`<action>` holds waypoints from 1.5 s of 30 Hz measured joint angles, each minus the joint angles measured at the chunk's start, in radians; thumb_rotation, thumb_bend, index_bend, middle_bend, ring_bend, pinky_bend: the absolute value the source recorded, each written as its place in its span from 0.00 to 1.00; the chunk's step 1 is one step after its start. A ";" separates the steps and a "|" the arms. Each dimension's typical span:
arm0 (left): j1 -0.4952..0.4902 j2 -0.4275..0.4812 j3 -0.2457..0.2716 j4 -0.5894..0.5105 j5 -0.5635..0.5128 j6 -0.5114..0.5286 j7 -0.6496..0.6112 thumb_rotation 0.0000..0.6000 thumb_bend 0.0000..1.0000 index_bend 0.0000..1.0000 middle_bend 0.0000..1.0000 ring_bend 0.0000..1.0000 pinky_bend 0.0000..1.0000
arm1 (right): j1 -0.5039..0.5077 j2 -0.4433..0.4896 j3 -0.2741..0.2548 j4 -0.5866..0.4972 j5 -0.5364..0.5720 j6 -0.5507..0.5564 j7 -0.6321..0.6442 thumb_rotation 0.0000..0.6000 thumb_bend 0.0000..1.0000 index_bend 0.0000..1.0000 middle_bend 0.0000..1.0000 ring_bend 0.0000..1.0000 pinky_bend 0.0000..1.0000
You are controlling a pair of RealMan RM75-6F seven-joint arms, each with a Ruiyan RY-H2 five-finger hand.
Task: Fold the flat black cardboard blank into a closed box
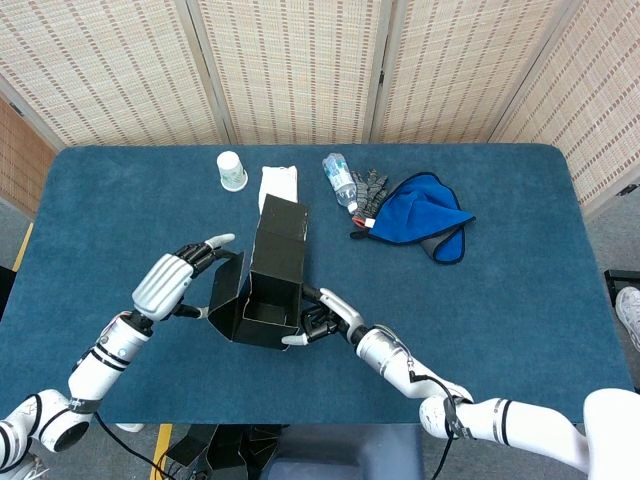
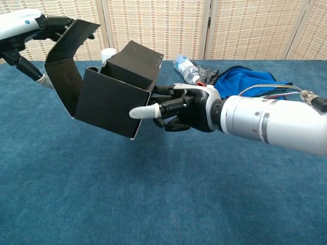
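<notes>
Near the table's left-centre, the half-formed black box point(image 1: 262, 282) is gripped at its right wall by the right hand point(image 1: 322, 318); the left hand point(image 1: 172, 280), fingers spread, presses the loose left flap point(image 2: 64, 64). Risk: an uneven push could buckle the flap or twist the box free.

**Surfaces and materials**

Box point(image 1: 262, 285): black cardboard, matt, pale raw edge. Table point(image 1: 520, 300): blue napped cloth, matt. Behind box: white cup point(image 1: 231, 170), clear glossy plastic bottle point(image 1: 340, 181), soft blue cloth point(image 1: 422, 213). Right hand point(image 2: 176, 108): black with smooth white tips. Left hand point(image 1: 168, 281): glossy grey-white shell.
</notes>
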 measured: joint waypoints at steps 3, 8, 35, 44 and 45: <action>-0.006 -0.014 0.000 0.000 0.009 0.021 -0.012 1.00 0.05 0.21 0.13 0.21 0.25 | 0.001 0.000 0.001 -0.001 -0.001 0.002 0.006 1.00 0.31 0.30 0.41 0.74 1.00; -0.020 -0.073 -0.002 0.045 0.028 0.063 -0.034 1.00 0.04 0.23 0.13 0.26 0.25 | 0.003 0.006 -0.001 0.000 -0.004 0.007 0.007 1.00 0.31 0.30 0.41 0.74 1.00; -0.027 -0.088 -0.004 0.045 -0.034 0.090 0.071 1.00 0.04 0.15 0.05 0.28 0.27 | 0.008 0.014 -0.014 0.013 -0.004 0.014 0.026 1.00 0.30 0.30 0.41 0.74 1.00; -0.058 -0.051 0.028 0.064 0.034 0.070 0.045 1.00 0.04 0.28 0.10 0.39 0.28 | 0.014 0.023 -0.019 0.017 -0.001 0.005 0.021 1.00 0.30 0.30 0.41 0.75 1.00; -0.064 -0.040 0.030 0.060 0.038 0.059 0.045 1.00 0.04 0.28 0.10 0.40 0.28 | 0.017 0.024 -0.020 0.020 0.001 0.002 0.018 1.00 0.30 0.30 0.41 0.75 1.00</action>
